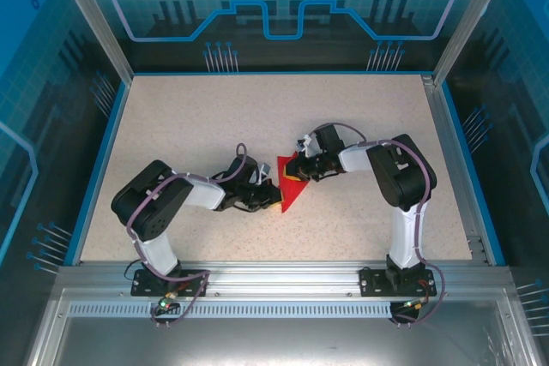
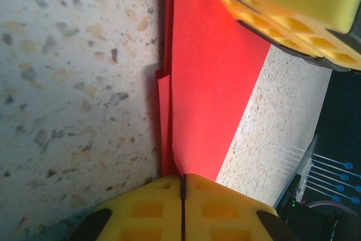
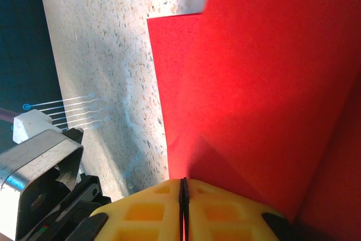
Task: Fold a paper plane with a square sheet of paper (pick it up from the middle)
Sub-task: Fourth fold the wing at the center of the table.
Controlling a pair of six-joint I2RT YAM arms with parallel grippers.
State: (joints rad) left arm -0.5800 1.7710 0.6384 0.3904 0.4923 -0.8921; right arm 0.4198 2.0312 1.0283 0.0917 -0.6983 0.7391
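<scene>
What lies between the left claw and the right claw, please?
The red paper, pinched by both the left claw and the right claw; the top external view shows it.

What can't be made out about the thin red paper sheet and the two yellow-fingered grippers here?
- Top external view: the red paper sheet is tiny, and the left gripper and right gripper cover parts, so its folds are unreadable.
- Left wrist view: its far end runs off the top edge; a yellow finger pad hides one corner.
- Right wrist view: the top and right edges cut it off.
</scene>
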